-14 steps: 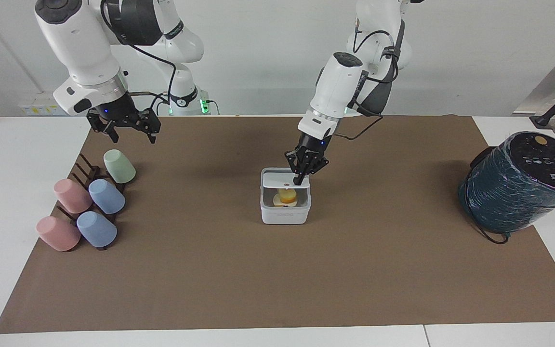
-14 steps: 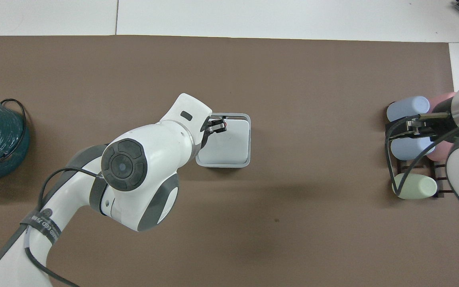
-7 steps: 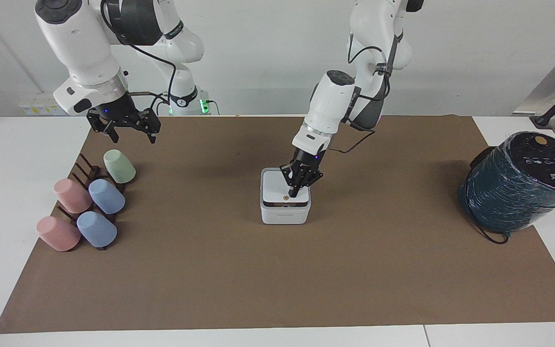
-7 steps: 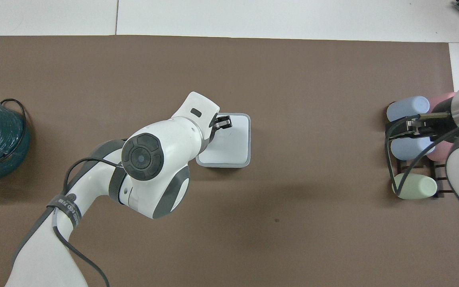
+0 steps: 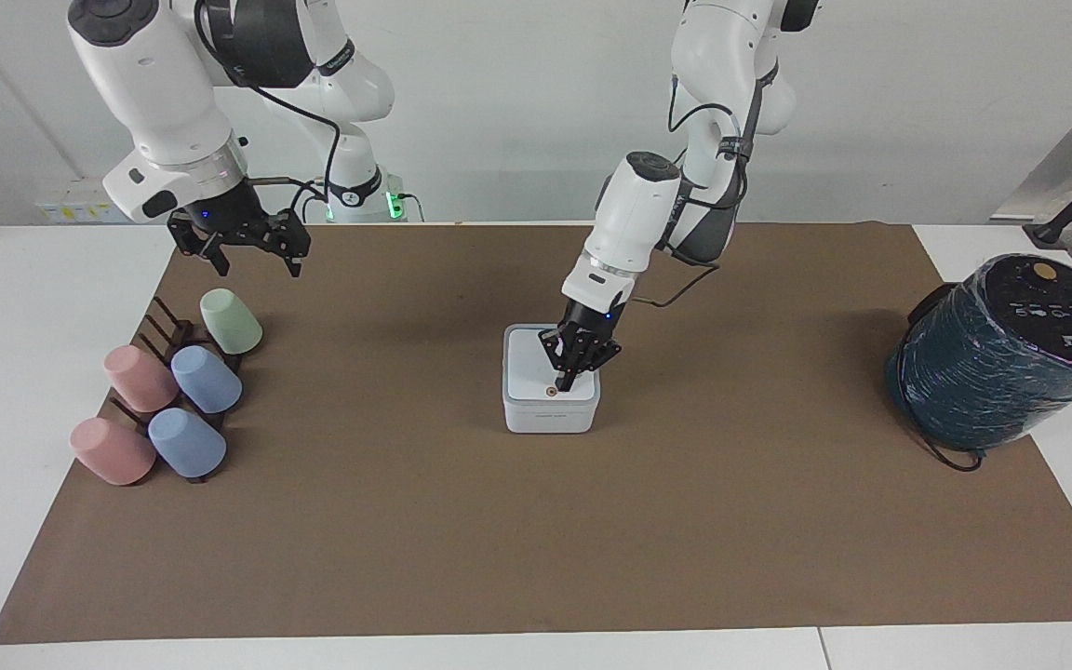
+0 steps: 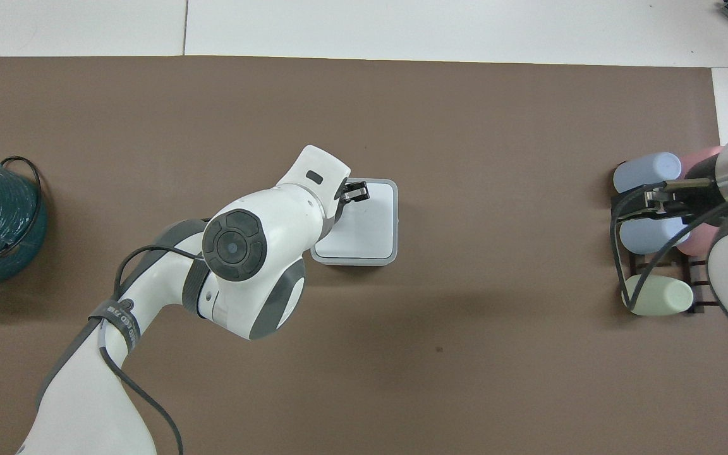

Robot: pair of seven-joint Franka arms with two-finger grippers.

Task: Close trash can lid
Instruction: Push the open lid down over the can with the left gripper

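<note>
- The trash can point(image 5: 550, 407) stands on the brown mat point(image 5: 536, 521), about midway between the two arms' ends of the table; it serves as the landmark here.
- The lid point(image 5: 536, 365) lies flat on the trash can, shut, with its orange dot point(image 5: 552, 392) near the edge farther from the robots.
- The left gripper point(image 5: 566, 381) points down at the lid, its fingers drawn together with nothing between them, the tips touching the lid just beside the orange dot.
- In the overhead view the left arm's wrist covers the upper-left corner of the trash can point(image 6: 390, 221); the left gripper point(image 6: 356, 191) shows over the lid point(image 6: 370, 224).
- A dark teal wrapped cylinder point(image 5: 1001, 352) lies well apart from the trash can, toward the left arm's end, with a black cable looped at its foot.
- A dark rack point(image 5: 168, 335) stands well apart from the trash can toward the right arm's end, with five cups lying on it: one green cup point(image 5: 231, 321), two blue, two pink.
- The right gripper point(image 5: 247, 244) waits in the air over the mat's edge beside that rack, fingers spread and empty, well apart from the trash can.
- Bare mat lies all round the trash can.
</note>
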